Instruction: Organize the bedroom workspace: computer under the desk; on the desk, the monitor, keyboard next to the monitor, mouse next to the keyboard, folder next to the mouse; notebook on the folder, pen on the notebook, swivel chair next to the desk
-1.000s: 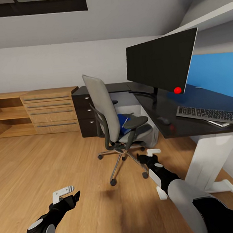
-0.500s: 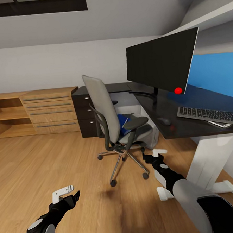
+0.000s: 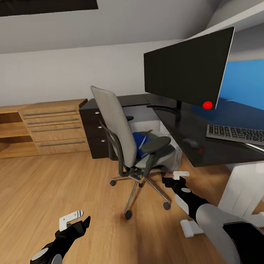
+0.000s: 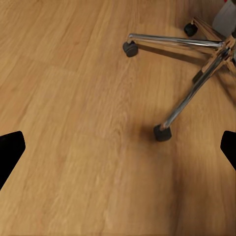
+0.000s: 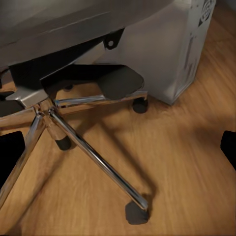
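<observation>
1. Head view has the swivel chair (image 3: 126,140) sitting on the wood floor (image 3: 52,187) just off the corner of the black bench (image 3: 205,141), turned side-on. The blue folder (image 3: 140,144) is on its seat, partly hidden by the armrest.
2. On the bench: the wide monitor (image 3: 187,73), with the keyboard (image 3: 240,135) in front of it and the little black mouse (image 3: 190,143) near the front edge. Something thin and pale pokes out from under the keyboard's near side, can't tell what exactly.
3. The left gripper (image 3: 76,221) hangs low over bare floor with its fingers spread apart and nothing between them. The left wrist view gets the chair's chrome legs and casters (image 4: 162,132) instead.
4. The right gripper (image 3: 174,178) is near the chair base, fingers also apart and holding nothing.
5. The right wrist view is the good one: it looks under the seat and catches the silver-grey computer (image 5: 172,54) standing on the floor right behind the chair.
6. The wooden drawer chest (image 3: 53,127) sits against the back wall.
</observation>
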You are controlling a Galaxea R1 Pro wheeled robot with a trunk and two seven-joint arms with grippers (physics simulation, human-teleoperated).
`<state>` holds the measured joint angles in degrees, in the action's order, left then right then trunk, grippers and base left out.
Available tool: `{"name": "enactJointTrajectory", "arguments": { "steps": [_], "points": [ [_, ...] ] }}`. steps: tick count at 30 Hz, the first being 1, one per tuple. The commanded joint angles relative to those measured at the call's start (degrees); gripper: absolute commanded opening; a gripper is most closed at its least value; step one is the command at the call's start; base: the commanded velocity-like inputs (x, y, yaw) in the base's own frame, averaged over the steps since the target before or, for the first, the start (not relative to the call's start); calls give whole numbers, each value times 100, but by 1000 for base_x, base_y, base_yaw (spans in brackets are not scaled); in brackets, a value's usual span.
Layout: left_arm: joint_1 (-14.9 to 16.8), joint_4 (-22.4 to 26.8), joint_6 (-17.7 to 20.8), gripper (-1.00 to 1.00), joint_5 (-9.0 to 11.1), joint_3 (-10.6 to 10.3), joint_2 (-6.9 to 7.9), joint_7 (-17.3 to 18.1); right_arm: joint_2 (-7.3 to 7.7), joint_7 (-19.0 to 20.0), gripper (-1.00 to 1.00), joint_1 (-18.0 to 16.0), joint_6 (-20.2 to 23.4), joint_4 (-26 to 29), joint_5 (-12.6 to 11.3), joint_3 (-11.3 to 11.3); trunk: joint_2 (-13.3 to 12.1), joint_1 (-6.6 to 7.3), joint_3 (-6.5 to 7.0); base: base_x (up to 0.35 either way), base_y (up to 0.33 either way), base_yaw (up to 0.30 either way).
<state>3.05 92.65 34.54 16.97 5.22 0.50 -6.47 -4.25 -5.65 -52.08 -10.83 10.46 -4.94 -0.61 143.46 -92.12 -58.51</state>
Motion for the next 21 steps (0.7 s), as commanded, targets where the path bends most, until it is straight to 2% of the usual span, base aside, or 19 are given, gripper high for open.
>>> {"name": "enactJointTrajectory", "arguments": {
  "steps": [1, 15, 21],
  "points": [
    [3, 7, 26, 100, 61, -4, 2, -47, -2, -6, 100, -4, -25, -7, -54, -9, 2, -2, -6, 251, 0, 0],
    [3, 7, 20, 100, 61, 11, 2, -47, -55, -1, 100, -4, -33, -9, -60, -9, 2, -2, -6, 154, 0, 0],
    [3, 7, 21, 100, 61, 13, 2, -47, -70, 2, 100, -4, -33, -9, -60, -9, 2, -2, -6, 70, 0, 0]
  ]
}}
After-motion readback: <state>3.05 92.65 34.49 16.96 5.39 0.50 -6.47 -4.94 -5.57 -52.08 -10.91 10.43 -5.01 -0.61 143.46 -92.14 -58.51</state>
